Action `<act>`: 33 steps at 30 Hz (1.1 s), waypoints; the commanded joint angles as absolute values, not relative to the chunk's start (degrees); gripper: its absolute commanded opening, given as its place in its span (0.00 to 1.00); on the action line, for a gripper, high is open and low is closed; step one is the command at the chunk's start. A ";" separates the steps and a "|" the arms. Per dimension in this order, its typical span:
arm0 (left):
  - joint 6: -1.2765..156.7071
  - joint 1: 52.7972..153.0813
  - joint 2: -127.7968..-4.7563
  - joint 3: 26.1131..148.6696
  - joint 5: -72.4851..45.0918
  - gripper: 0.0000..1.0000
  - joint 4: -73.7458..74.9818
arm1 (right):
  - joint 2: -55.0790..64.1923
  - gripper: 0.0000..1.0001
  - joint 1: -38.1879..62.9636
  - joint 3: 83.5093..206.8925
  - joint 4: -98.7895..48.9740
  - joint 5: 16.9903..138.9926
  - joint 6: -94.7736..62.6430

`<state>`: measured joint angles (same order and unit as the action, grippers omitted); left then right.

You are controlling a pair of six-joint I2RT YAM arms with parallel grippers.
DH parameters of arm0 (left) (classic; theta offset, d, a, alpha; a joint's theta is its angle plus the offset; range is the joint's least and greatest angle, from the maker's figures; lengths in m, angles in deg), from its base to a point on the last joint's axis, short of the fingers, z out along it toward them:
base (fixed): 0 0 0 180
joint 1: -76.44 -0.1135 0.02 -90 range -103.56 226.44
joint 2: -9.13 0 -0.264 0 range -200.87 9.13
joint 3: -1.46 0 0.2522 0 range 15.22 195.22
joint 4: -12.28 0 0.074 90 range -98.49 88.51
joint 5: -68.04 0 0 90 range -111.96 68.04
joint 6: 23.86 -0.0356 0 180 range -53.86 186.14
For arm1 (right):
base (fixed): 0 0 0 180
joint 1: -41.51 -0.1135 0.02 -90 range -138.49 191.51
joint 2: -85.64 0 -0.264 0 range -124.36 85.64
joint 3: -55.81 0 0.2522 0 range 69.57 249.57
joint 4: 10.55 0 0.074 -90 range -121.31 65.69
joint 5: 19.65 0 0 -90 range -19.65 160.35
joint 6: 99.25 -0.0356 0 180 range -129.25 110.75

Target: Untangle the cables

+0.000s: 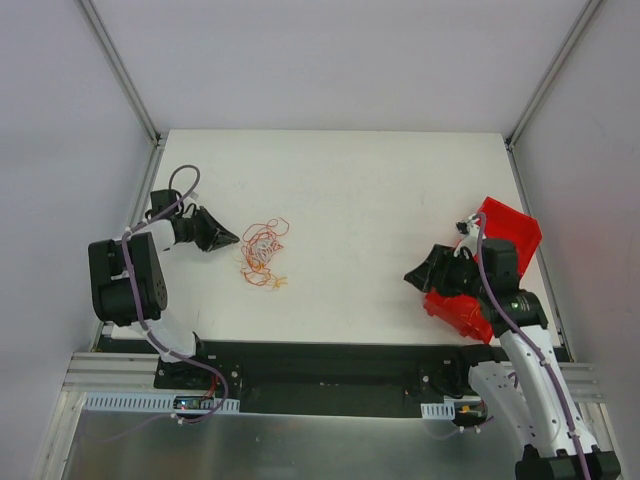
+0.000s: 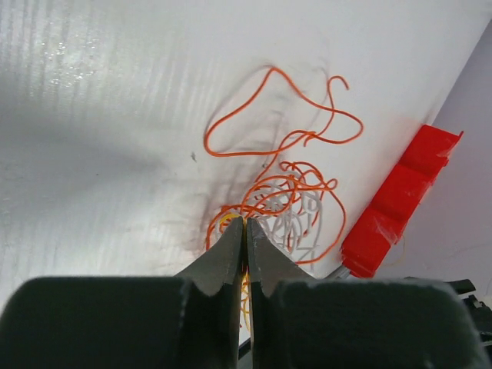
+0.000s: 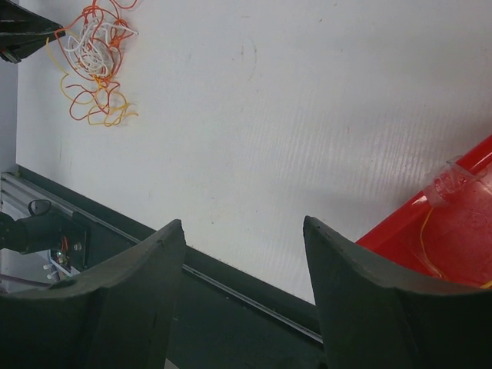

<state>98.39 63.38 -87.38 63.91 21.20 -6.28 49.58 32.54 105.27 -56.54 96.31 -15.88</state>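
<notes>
The left gripper is pressing its jaws fully together, pinching the near edge of the cables (the right wrist view is showing that contact). The right gripper is part open, holding nothing, just beside the red bin. The tangle is lying on the left part of the table.

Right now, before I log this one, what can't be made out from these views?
Left wrist: whether the shut left hand pinches a strand of the cables; the hand itself covers the contact.
Top: how the cables cross; too thin.
Right wrist: the red bin and its contents, cut off by the frame edge.
</notes>
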 commanded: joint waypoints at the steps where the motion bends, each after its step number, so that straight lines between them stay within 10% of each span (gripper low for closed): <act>1: 96.11 64.05 -82.02 63.13 20.49 0.00 -7.99 | 48.55 0.65 31.15 105.34 -54.37 96.19 -16.46; 17: 108.84 68.78 -47.92 85.06 14.97 0.00 -12.65 | 33.26 0.66 6.90 114.38 -44.35 82.93 -20.59; 33: 120.80 74.95 -73.74 154.42 12.50 0.00 -5.62 | 34.66 0.71 4.16 115.79 -43.38 79.75 -20.41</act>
<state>116.00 74.59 -67.91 145.96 13.88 -8.21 33.06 4.50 113.29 -45.24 81.14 -19.80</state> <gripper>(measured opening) 0.006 0.701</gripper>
